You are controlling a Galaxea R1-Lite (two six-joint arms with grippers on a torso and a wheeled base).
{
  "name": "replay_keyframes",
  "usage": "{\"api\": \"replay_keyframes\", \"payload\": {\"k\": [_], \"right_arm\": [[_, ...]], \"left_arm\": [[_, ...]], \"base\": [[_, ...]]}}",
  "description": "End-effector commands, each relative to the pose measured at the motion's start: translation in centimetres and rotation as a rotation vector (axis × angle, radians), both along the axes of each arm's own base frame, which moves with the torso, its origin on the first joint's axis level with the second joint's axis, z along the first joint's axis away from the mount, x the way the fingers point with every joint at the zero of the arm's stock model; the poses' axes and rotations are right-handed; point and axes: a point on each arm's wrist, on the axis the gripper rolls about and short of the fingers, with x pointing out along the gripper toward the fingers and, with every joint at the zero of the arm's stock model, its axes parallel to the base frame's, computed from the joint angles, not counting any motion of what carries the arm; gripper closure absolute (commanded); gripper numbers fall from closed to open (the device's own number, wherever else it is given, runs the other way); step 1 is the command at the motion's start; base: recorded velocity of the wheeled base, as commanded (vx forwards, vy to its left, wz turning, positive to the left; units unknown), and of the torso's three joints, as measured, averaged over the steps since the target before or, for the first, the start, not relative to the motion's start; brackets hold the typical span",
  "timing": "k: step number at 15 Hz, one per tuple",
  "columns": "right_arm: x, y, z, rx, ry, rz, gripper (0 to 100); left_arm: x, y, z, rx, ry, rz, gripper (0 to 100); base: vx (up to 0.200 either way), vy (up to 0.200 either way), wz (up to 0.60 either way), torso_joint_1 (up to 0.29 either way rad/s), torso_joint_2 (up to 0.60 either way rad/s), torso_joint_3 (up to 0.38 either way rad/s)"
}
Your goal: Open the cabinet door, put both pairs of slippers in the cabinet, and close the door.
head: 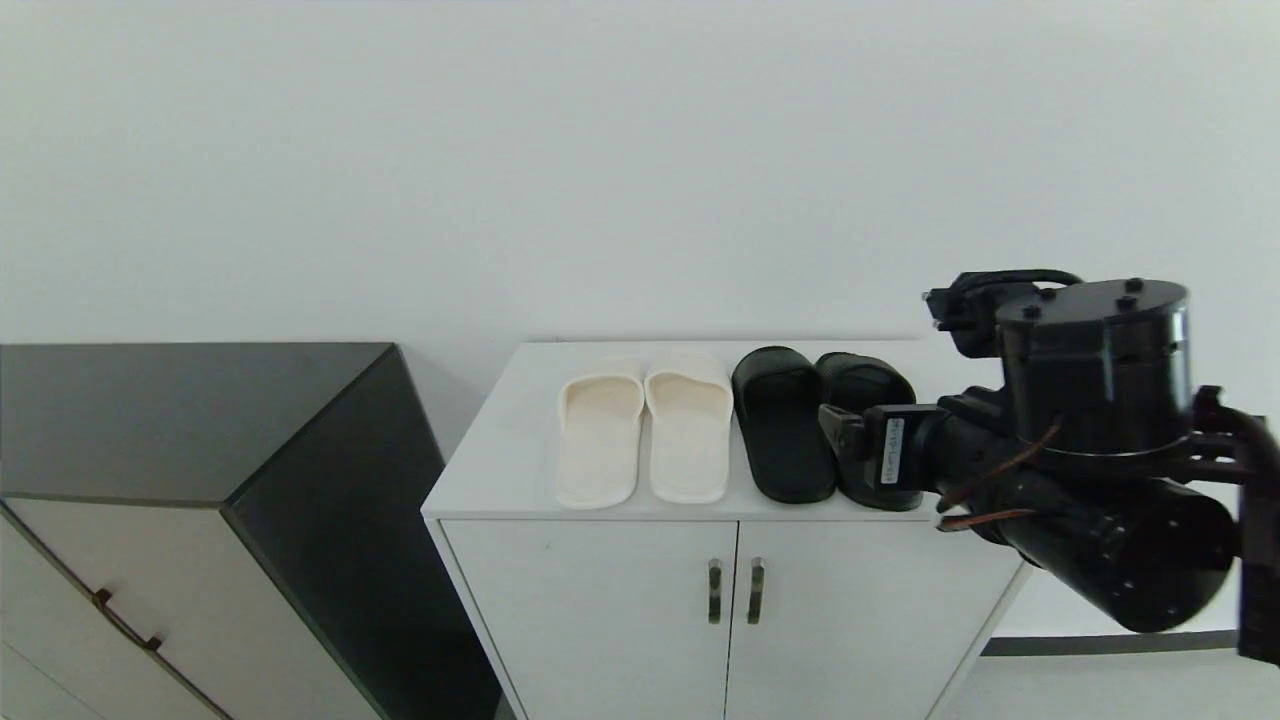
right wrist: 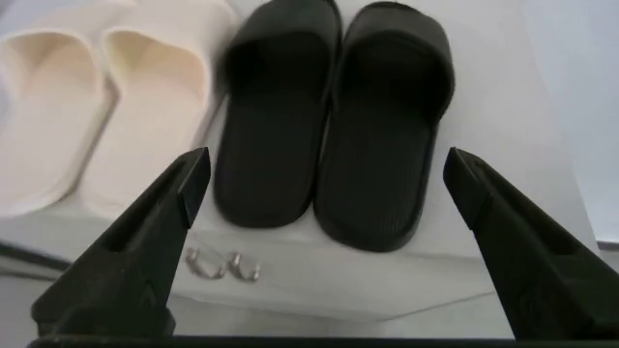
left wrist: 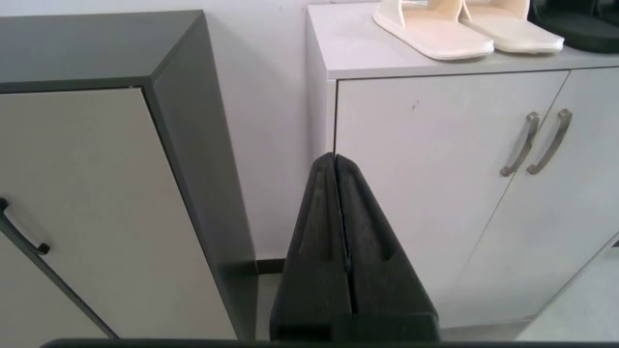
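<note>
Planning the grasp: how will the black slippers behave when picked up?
The black slippers look like thick moulded foam, so probably light and only slightly bendy. Their matte, textured surface should grip rather than slip. Lying flat on the cabinet top, they are unlikely to roll or tip.

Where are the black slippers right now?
The black rubber slippers sit on top of the white two-door cabinet, right of the cream slippers in the head view, near the open right gripper.
</note>
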Motion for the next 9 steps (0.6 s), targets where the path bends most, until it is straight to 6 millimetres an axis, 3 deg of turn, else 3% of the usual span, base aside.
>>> {"api": "replay_keyframes", "payload": {"k": [1, 6, 9], "right_arm": [[3.0, 1.3, -2.8, -0.053, 0.046, -0.053, 0], [7.7, 2.2, -5.3, -0.048, 0.043, -0.123, 0], [9.7, 3.0, -5.6, -0.013, 0.016, -0.115, 0]], "left_arm": [[0.0, 0.0, 0.0, -0.001, 0.0, 0.0, 100], [0.0, 0.0, 0.0, -0.001, 0.001, 0.0, 100], [0.0, 0.0, 0.0, -0.001, 0.001, 0.0, 100]], "base": [[0.0, 0.0, 0.0, 0.0, 0.0, 0.0], [0.0, 0.0, 0.0, 0.0, 0.0, 0.0], [0.0, 0.0, 0.0, 0.0, 0.0, 0.0]]}}
